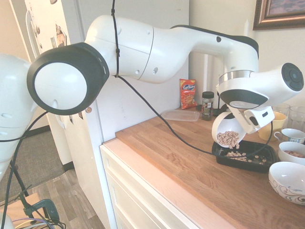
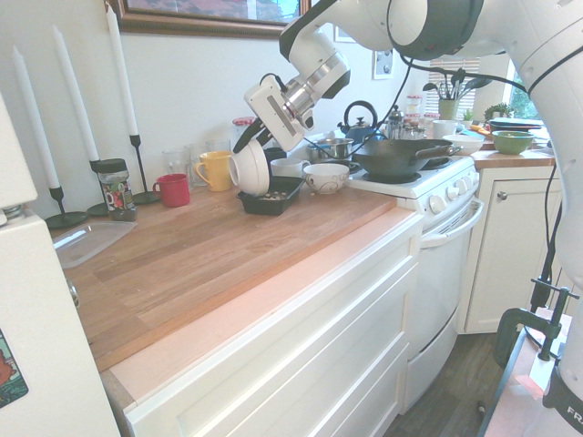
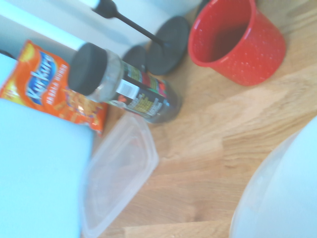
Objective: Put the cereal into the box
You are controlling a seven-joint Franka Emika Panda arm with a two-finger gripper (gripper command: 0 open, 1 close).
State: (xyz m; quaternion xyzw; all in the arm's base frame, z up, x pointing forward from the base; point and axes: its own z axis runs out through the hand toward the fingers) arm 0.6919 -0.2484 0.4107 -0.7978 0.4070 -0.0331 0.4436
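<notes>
In the first exterior view the white arm reaches across from the left to the right side of the frame. Its pincer [image 1: 239, 114] is closed on the rim of a white bowl [image 1: 228, 130], which is tipped steeply with its mouth facing the camera. Cereal [image 1: 228, 139] is heaped in the bowl's lower part, and more pieces lie in the black box [image 1: 244, 156] directly under it, at the right middle of the frame on the wooden table [image 1: 190, 167]. Right of the box stand two white bowls, one plain [image 1: 291, 152] and one patterned [image 1: 287, 182], and a white cup [image 1: 290, 136]. Farther back, near the centre, are an orange snack bag [image 1: 188, 94], a dark-lidded jar [image 1: 207, 105] and a clear plastic lid [image 1: 180, 115].

In the second exterior view the arm comes in from the upper right. The pincer [image 2: 258, 139] grips the bowl [image 2: 249, 169], tilted over the near left end of the box [image 2: 271, 197], at centre frame. A red cup [image 2: 173, 190] and a yellow mug [image 2: 214, 170] stand to the left, with candlesticks [image 2: 137, 164] along the wall.

The wrist view shows the red cup [image 3: 237, 39] at upper right, the jar [image 3: 124, 89] lying across the upper middle, the snack bag [image 3: 52, 89] at left, the clear lid [image 3: 119, 176] at lower left, and a blurred white curve of the bowl [image 3: 282, 193] at lower right.
</notes>
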